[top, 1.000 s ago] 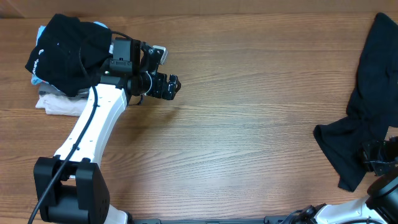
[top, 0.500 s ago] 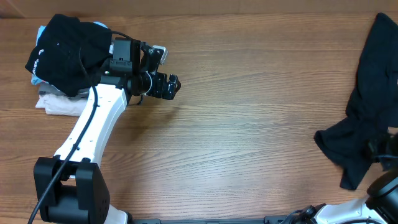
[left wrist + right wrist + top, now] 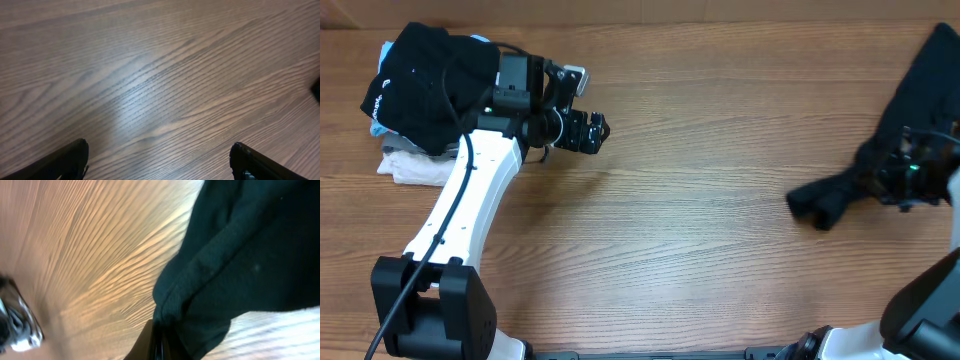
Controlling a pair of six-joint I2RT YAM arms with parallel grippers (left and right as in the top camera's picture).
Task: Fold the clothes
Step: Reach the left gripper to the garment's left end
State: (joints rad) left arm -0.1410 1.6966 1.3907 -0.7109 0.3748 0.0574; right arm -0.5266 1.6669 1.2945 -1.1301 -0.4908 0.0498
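At the far left corner, a pile of garments [image 3: 415, 90] lies on the wooden table [image 3: 720, 150]. Just beside it, the left gripper [image 3: 592, 133] hovers over bare wood, and its 2 fingers [image 3: 65, 162] are spread wide with nothing between them. At the right edge lies the black T-shirt [image 3: 932, 85], bunched, with 1 end stretched toward the middle. The right gripper [image 3: 908, 170] is pressed together on a fold of the black T-shirt and pinches the cloth.

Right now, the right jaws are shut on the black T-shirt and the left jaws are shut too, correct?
No: the left wrist view shows the left jaws open above the table, holding nothing. The right jaws are shut on the black T-shirt.
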